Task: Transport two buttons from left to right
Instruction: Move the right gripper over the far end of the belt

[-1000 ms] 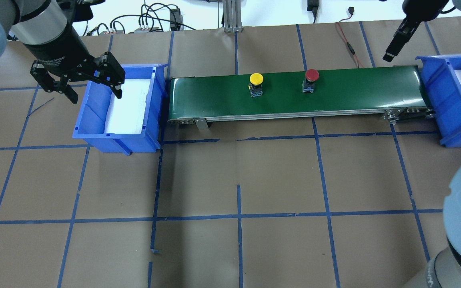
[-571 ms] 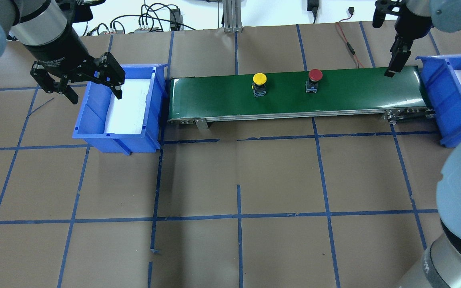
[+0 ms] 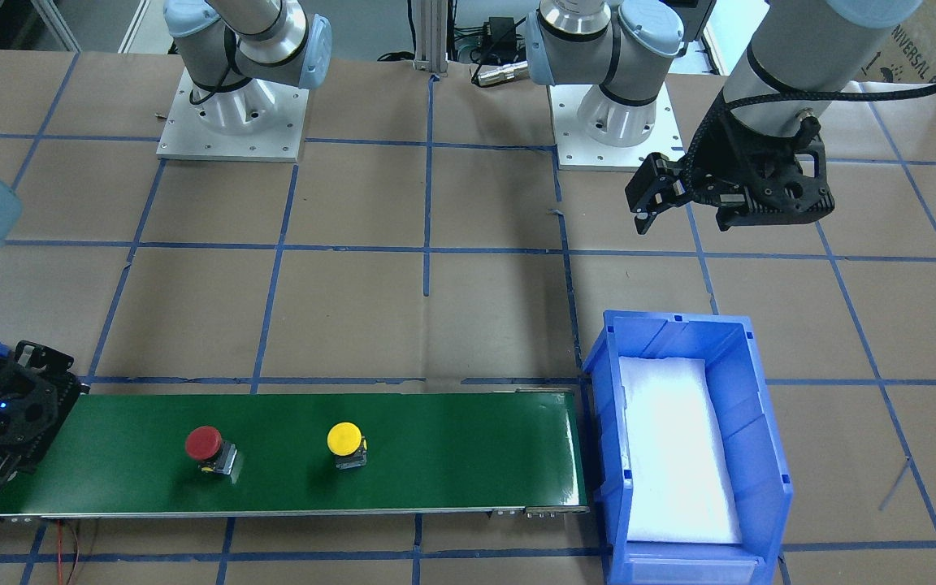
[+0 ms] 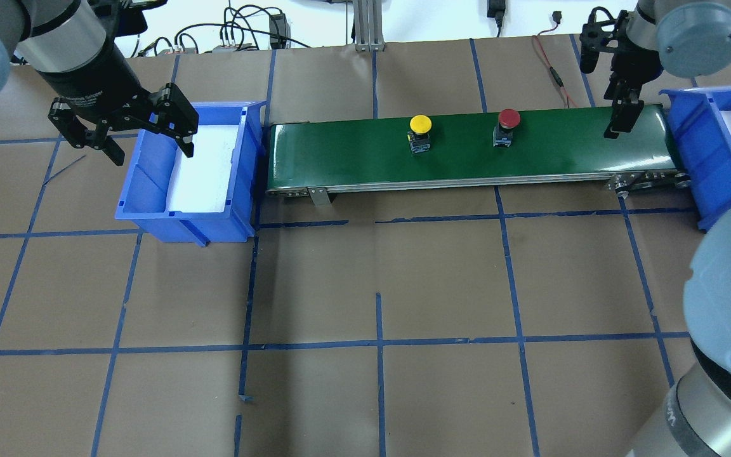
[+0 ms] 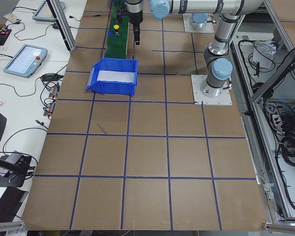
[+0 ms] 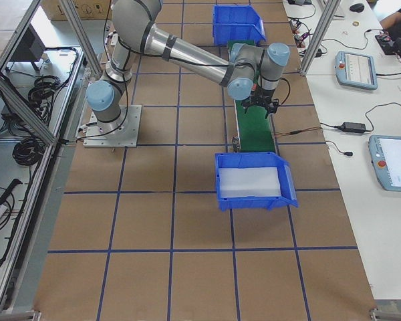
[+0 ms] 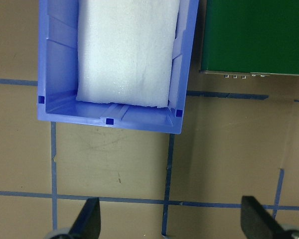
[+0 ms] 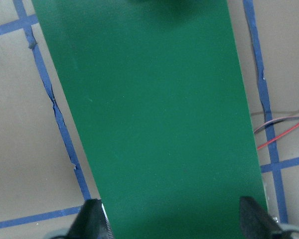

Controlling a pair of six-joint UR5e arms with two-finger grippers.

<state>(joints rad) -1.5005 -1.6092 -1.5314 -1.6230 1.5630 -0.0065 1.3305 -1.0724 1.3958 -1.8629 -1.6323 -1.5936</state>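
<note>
The yellow button [image 4: 420, 123] and the red button [image 4: 509, 118] stand upright on the green conveyor belt [image 4: 340, 152], the red one further right. Both also show in the front view, yellow [image 3: 344, 439] and red [image 3: 203, 444]. My left gripper [image 4: 150, 151] is open and empty, hovering high by the left blue bin [image 4: 150, 190]. My right gripper [image 8: 172, 219] is open and empty above the belt's right end, right of the red button; one of its fingers [image 4: 616, 117] hangs over the belt.
The left bin holds only white foam padding [image 7: 127, 50]. A second blue bin [image 4: 695, 139] stands at the belt's right end. Red and black cables [image 4: 553, 70] lie behind the belt. Brown paper with blue tape lines covers the table.
Both buttons have travelled right along the belt. My right gripper has swung in and down over the belt's right end. The left arm has not moved.
</note>
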